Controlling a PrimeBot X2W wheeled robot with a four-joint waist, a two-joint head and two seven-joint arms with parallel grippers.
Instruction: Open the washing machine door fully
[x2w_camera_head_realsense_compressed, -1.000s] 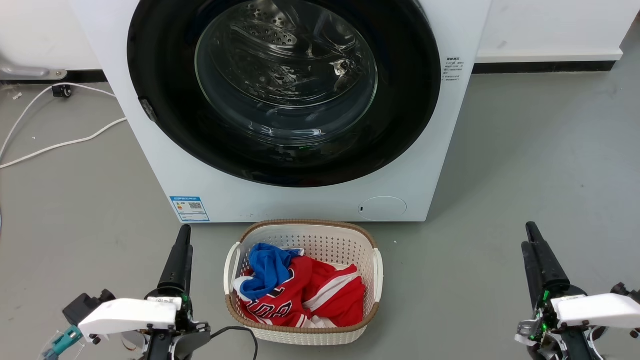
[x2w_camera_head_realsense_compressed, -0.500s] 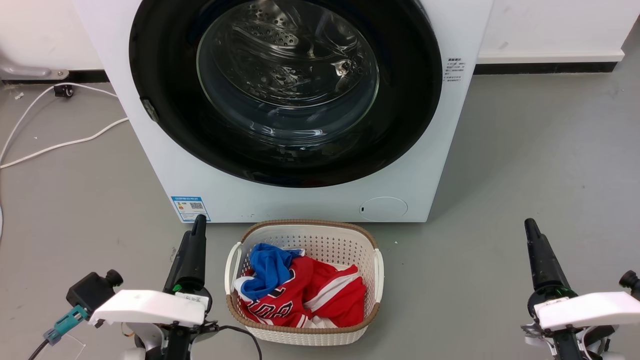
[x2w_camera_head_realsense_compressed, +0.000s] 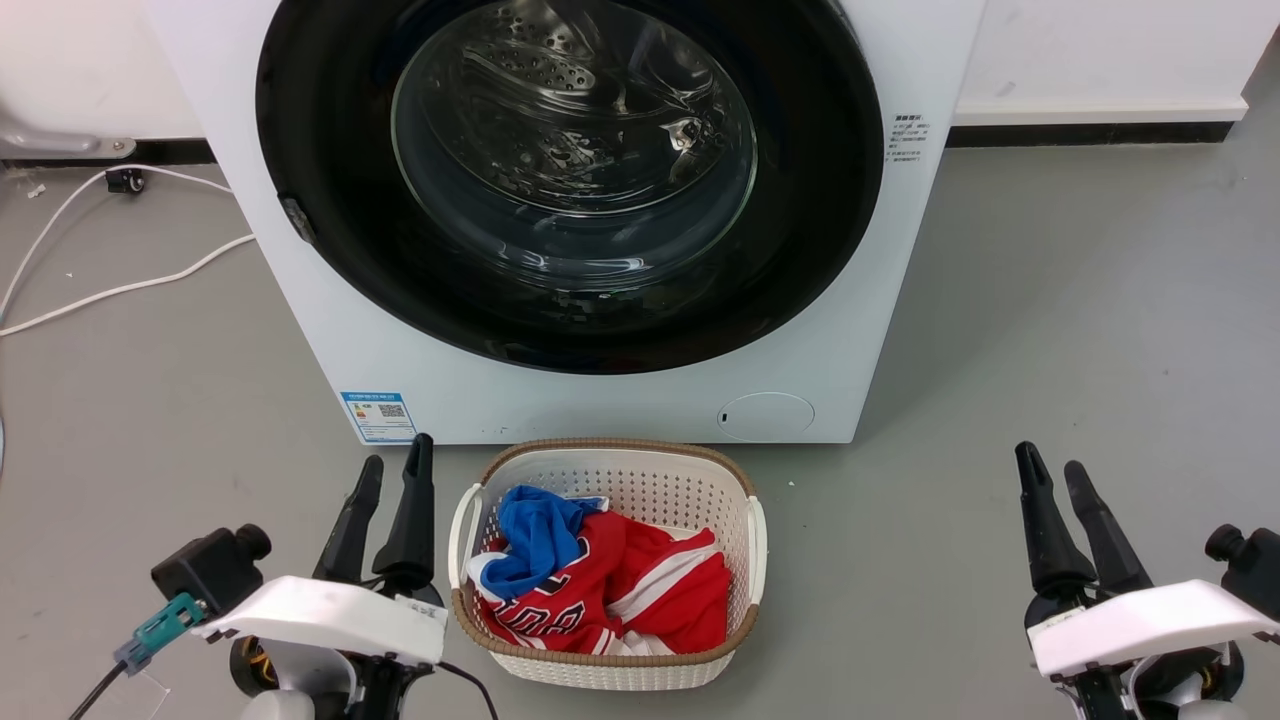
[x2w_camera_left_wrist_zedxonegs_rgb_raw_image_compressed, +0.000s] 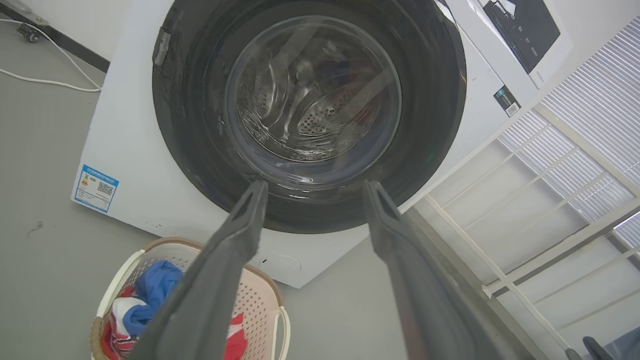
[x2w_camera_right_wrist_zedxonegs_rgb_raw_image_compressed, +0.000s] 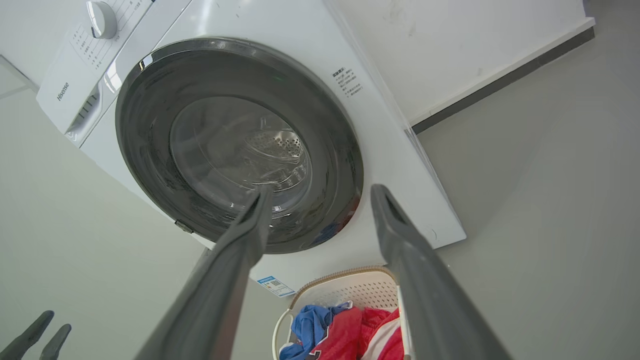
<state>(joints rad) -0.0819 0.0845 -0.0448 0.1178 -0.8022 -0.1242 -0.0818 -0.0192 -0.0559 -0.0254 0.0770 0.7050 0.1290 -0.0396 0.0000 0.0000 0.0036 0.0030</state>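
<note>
The washing machine door (x2w_camera_head_realsense_compressed: 330, 250) is a big glossy black ring around a clear glass bowl, lying flush against the white machine (x2w_camera_head_realsense_compressed: 600, 410). A small grey tab (x2w_camera_head_realsense_compressed: 293, 218) sits on its left rim. The door also fills the upper part of the left wrist view (x2w_camera_left_wrist_zedxonegs_rgb_raw_image_compressed: 190, 130) and the right wrist view (x2w_camera_right_wrist_zedxonegs_rgb_raw_image_compressed: 150, 130). My left gripper (x2w_camera_head_realsense_compressed: 396, 452) is open and empty, low on the left beside the basket, well short of the door. My right gripper (x2w_camera_head_realsense_compressed: 1048, 458) is open and empty, low on the right over bare floor. Both wrist views show the fingers spread, left gripper (x2w_camera_left_wrist_zedxonegs_rgb_raw_image_compressed: 315, 186) and right gripper (x2w_camera_right_wrist_zedxonegs_rgb_raw_image_compressed: 321, 191).
A white laundry basket (x2w_camera_head_realsense_compressed: 600, 460) with red and blue clothes stands on the floor right before the machine, between my arms. White cables (x2w_camera_head_realsense_compressed: 120, 290) run over the grey floor at the left. The wall and dark baseboard (x2w_camera_head_realsense_compressed: 1090, 132) lie behind.
Both grippers turned and stayed open. The left gripper shifted right and a little toward the machine; the right shifted slightly left. The door has not moved.
</note>
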